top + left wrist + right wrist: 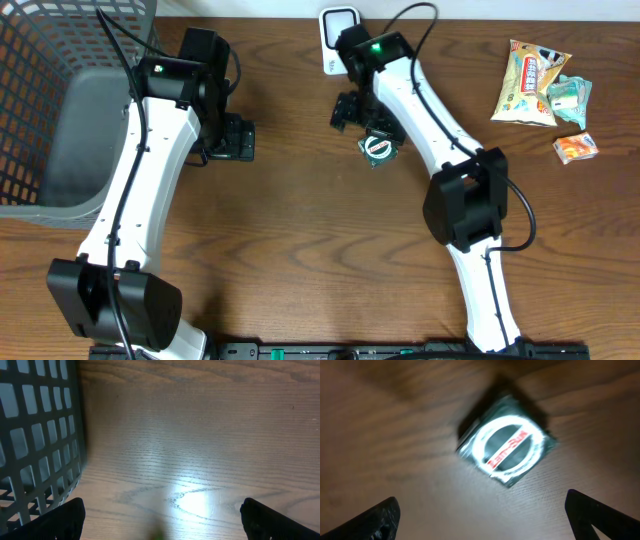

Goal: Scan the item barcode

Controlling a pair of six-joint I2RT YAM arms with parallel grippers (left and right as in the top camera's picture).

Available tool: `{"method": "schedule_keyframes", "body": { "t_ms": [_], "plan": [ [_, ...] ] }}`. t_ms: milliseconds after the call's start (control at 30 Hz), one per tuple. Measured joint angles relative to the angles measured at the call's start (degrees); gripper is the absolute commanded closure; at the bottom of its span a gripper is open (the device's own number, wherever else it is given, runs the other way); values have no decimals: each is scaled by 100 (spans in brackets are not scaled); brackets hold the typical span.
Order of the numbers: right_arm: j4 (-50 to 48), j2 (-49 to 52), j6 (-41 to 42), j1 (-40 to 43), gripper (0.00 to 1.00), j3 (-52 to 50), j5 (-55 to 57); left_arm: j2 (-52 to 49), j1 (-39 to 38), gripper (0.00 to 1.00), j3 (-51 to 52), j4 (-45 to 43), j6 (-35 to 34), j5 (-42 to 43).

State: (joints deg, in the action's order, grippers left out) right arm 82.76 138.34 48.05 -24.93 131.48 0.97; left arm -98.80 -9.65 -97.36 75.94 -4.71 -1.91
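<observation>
I see right gripper wide open, empty, above blurry dark packet; words unreadable. Also left gripper wide open, empty; fingertips cut off.

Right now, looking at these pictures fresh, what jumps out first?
A dark green packet with a white ring lies mid-table, below the open right tool. A grey mesh basket fills the far-left corner, and bright snack packs sit at the far right.

Table: dark brown wood, visible grain.
Light: bright glare on the wood, left wrist view.
</observation>
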Motion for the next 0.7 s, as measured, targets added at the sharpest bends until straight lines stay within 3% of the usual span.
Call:
{"method": "schedule_keyframes", "body": {
  "t_ms": [200,367,467,700],
  "plan": [
    [-17,0,728,278,10,0,15,0,0,2,0,0,0,0],
    [-55,2,1036,278,9,-61,37,0,0,2,0,0,0,0],
    [-236,2,1185,262,17,-254,26,0,0,2,0,0,0,0],
    [-616,2,1318,262,17,-911,-44,0,0,2,0,0,0,0]
  ]
}}
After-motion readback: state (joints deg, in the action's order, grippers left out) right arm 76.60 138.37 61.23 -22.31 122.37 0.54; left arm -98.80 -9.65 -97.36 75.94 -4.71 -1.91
